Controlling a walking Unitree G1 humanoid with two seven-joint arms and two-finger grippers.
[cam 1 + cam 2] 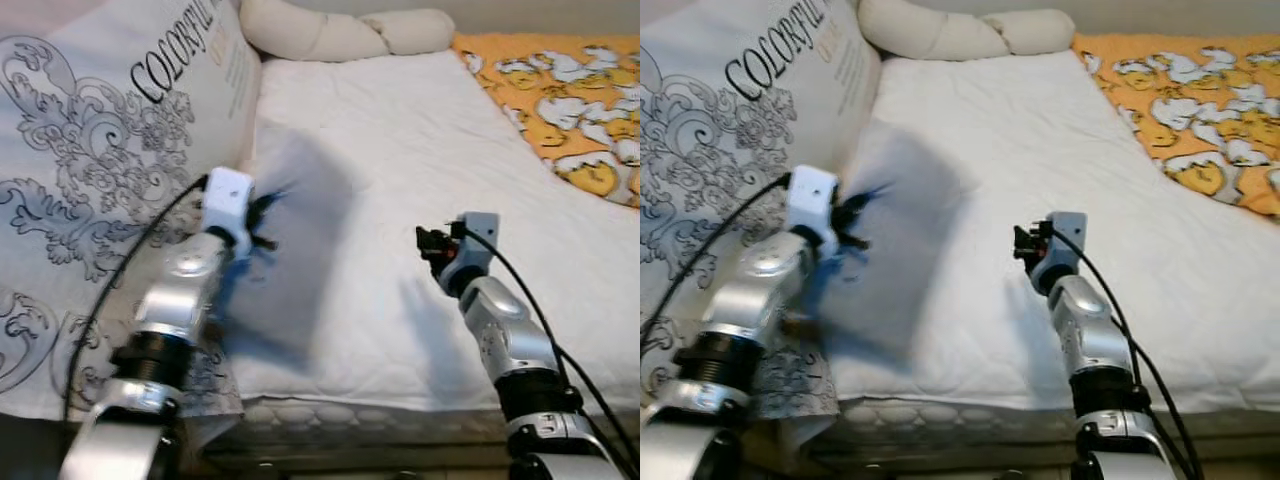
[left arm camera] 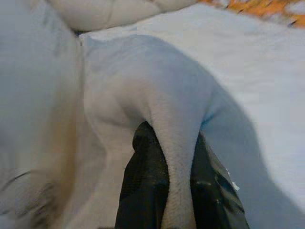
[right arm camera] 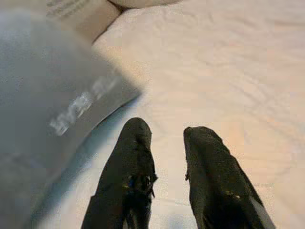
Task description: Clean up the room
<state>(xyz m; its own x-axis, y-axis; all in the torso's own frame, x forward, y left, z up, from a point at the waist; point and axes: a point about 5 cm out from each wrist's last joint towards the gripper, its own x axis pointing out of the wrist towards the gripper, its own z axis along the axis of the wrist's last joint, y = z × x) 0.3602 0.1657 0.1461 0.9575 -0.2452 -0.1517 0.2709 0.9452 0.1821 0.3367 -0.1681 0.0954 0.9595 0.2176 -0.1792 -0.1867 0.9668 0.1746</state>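
Left gripper (image 2: 178,186) is clamped on a fold of a small grey pillow (image 1: 300,250), which hangs blurred just beyond it over the bed's (image 1: 420,150) near-left part, beside the printed pillow (image 1: 90,150). Right gripper (image 3: 167,162), fingers narrowly parted and holding nothing, hovers to the grey pillow's right, farther off. Cream pillows (image 1: 340,30) lie at the bed's far end.

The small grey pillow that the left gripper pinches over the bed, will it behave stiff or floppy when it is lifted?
Probably floppy: the small grey pillow folds over and bunches between the left gripper's black fingers. It hangs loose and blurred above the white mattress, so it is likely light. Its soft, fleecy-looking surface suggests it should not slip easily from the pinch.
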